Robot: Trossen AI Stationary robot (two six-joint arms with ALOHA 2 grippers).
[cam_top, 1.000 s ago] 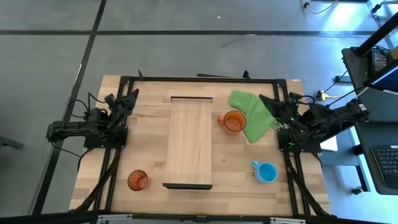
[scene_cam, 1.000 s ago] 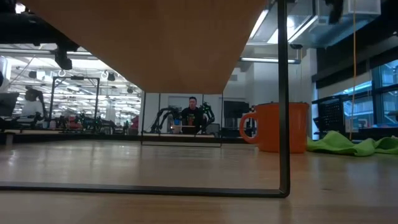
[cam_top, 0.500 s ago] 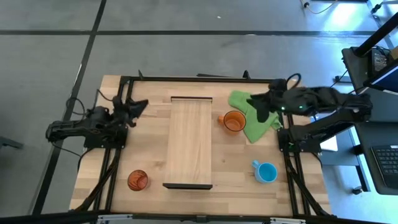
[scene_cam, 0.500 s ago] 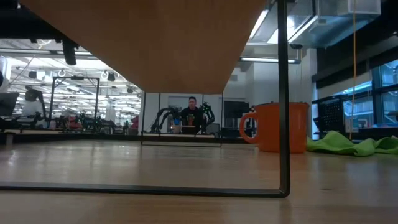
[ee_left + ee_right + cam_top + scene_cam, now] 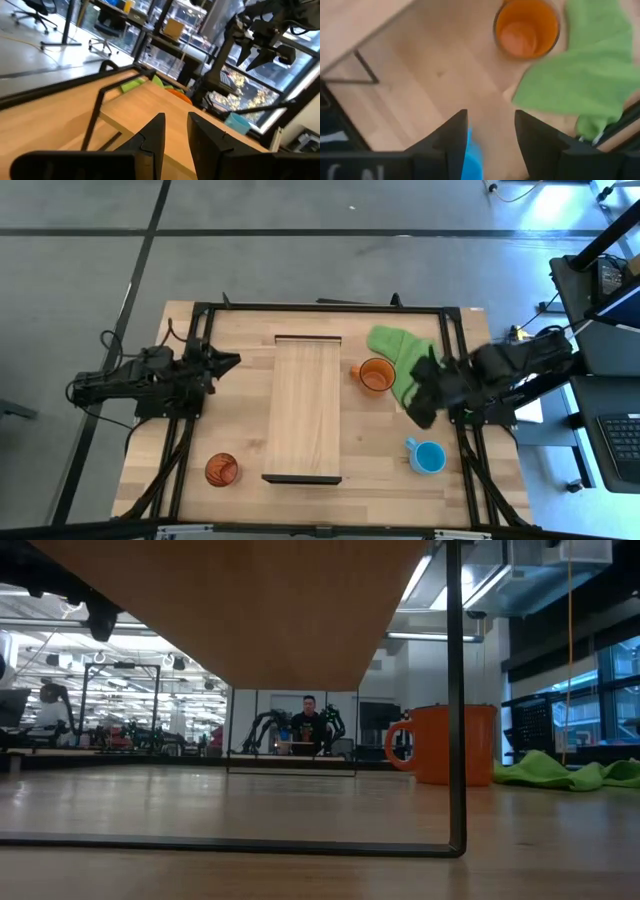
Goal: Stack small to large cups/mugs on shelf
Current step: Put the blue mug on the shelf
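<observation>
The light-blue mug (image 5: 428, 457) stands on the table near the right front; in the right wrist view it shows as a blue patch (image 5: 472, 156) past my fingers. The orange mug (image 5: 376, 375) stands right of the shelf (image 5: 305, 408), beside the green cloth (image 5: 405, 360). The reddish tumbler (image 5: 221, 470) stands at the front left. My right gripper (image 5: 422, 408) hovers open, pointing down, between the orange and blue mugs; its own view (image 5: 491, 125) shows the gap. My left gripper (image 5: 230, 362) is a little open and empty, left of the shelf.
The low view looks under the shelf's board (image 5: 250, 610) past its dark leg frame (image 5: 458, 690) to the orange mug (image 5: 445, 745) and the cloth (image 5: 570, 772). A black frame (image 5: 320, 307) borders the table. A person sits far behind the table (image 5: 308, 720).
My right arm has risen from its rest at the table's right edge, swung over the green cloth toward the orange mug, then come toward the near edge and tipped its gripper downward. My left gripper has edged toward the shelf.
</observation>
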